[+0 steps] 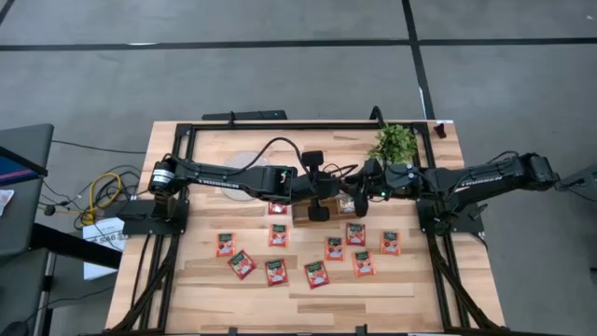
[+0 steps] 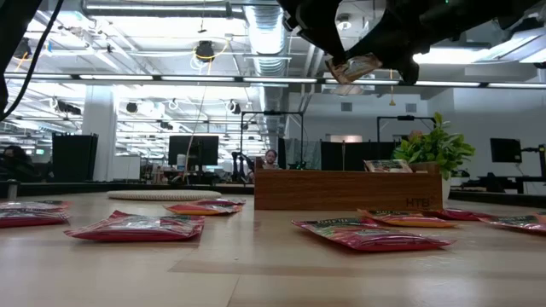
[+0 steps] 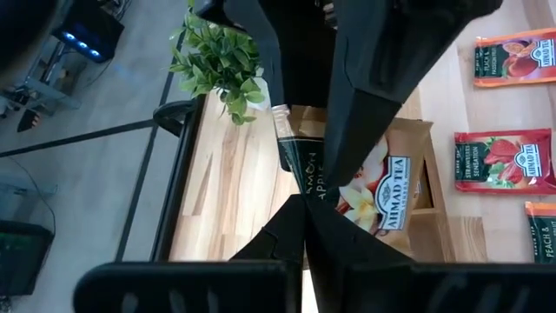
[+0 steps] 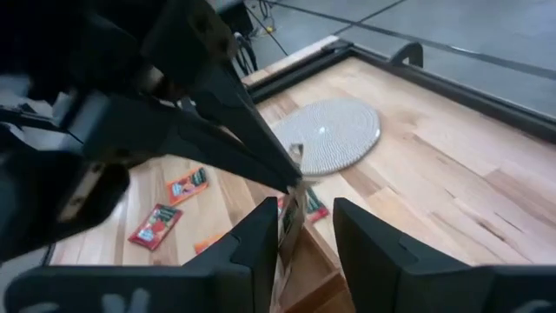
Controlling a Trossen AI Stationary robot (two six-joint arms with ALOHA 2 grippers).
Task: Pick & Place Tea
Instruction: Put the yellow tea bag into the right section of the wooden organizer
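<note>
A pale beige tea sachet [image 2: 354, 68] hangs in the air above the brown wooden tray [image 2: 341, 189], at the middle of the table. My left gripper [image 3: 304, 213] is shut on it. My right gripper [image 4: 304, 239] is open, with one finger on either side of the same sachet [image 4: 291, 222], which shows edge-on there. I cannot tell whether those fingers touch it. Several red sachets [image 1: 317, 273] lie flat on the table near the tray. Another sachet [image 2: 388, 165] sticks up out of the tray. My left gripper pinches the beige sachet between its two fingertips at one edge [image 3: 306, 178]. The sachet [image 3: 391, 187] is lifted clear, above the tray. In the right wrist view the left fingers [image 4: 252, 152] reach it slanting down from the table's left.
A round white disc [image 1: 244, 168] lies toward the far left of the table. A small green plant [image 1: 394, 142] stands at the far edge behind the tray. Red sachets are spread over the near half of the table. A black frame runs around the table.
</note>
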